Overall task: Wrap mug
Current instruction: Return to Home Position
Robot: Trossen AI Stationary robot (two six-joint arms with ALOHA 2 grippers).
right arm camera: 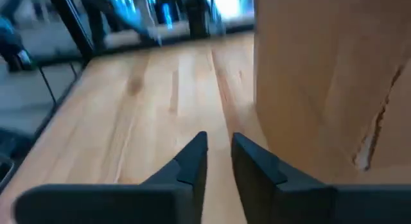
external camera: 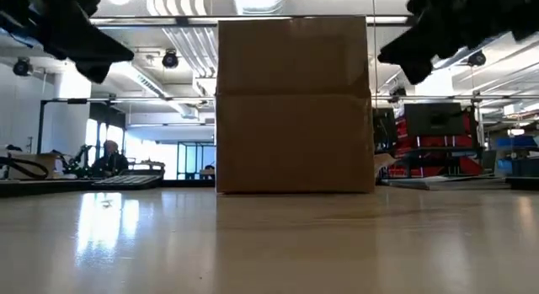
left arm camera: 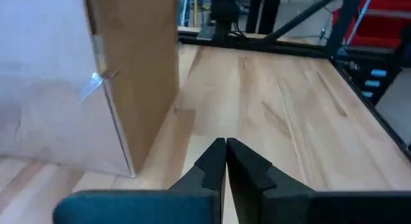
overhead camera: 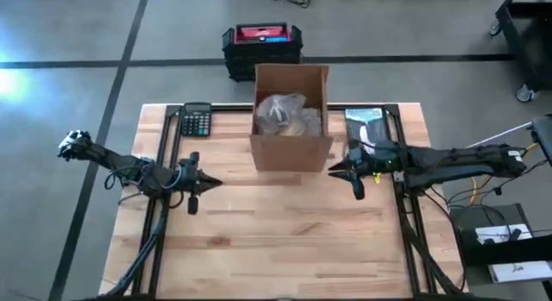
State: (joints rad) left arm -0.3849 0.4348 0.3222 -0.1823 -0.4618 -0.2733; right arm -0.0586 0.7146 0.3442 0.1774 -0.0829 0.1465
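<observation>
An open cardboard box (overhead camera: 291, 120) stands on its base at the far middle of the table; the low view shows its near wall (external camera: 293, 109). Inside it lies a bundle of clear wrap (overhead camera: 285, 116); the mug itself is hidden. My left gripper (overhead camera: 216, 183) hovers shut above the table, left of the box's near corner (left arm camera: 122, 121). My right gripper (overhead camera: 333, 172) hovers at the box's near right corner, beside the box wall (right arm camera: 321, 89), with a narrow gap between its fingers and nothing in it.
A black calculator (overhead camera: 196, 120) lies at the far left of the table. A dark flat packet (overhead camera: 366, 125) lies to the right of the box. A black and red case (overhead camera: 261, 44) sits on the floor beyond. The near half of the table (overhead camera: 276, 249) is bare wood.
</observation>
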